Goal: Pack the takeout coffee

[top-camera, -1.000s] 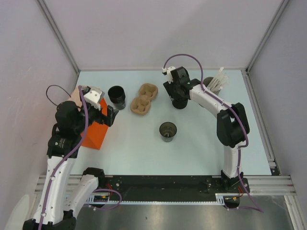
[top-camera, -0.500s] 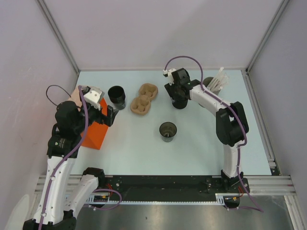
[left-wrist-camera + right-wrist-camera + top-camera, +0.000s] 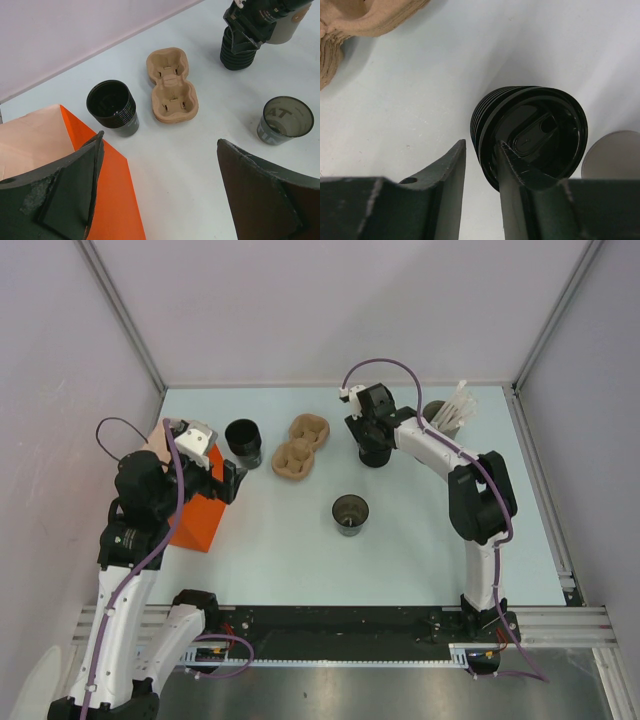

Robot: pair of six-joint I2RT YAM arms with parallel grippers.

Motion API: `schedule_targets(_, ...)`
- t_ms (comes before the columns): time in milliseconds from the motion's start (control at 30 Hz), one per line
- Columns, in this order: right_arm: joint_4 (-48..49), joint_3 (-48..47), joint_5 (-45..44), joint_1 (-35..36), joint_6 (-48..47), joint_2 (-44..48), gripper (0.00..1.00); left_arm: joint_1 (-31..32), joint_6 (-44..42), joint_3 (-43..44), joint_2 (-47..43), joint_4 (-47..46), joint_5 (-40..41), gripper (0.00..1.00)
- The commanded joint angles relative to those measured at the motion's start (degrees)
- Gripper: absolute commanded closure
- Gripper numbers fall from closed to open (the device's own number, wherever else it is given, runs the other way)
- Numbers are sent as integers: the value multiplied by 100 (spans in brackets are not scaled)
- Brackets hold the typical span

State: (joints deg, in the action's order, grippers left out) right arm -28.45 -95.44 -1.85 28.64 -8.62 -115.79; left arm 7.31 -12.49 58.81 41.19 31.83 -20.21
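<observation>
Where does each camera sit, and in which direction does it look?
Top external: above and behind the bases, looking down at the table; left arm and right arm show.
Left wrist: above the orange bag, facing across the table; its open fingers show.
Right wrist: close above the stack of black lids, looking down; its two fingers show.
Left wrist and top views share the pulp carrier.
</observation>
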Motion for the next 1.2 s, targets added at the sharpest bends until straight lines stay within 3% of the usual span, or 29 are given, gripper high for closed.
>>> schedule_targets(0, 67, -63, 18, -34, 27, -58, 67, -54, 63, -45, -67, -160, -150, 0)
schedule_targets(300, -3, -177, 53, -52, 27, 21, 90, -54, 54, -45, -50, -160, -150, 0)
schedule_targets(567, -205, -344, 123, -52, 19, 407, 91, -54, 28, 8, -32, -134, -159, 0)
schedule_targets(800, -635, -616, 711, -52, -174, 969, 91, -19, -165, 315, 64, 94, -185, 0)
schedule_targets(1167, -2041, -1047, 2732, -140, -781, 1981, 91, 612, -1334, 1414, 460, 640, -90, 0)
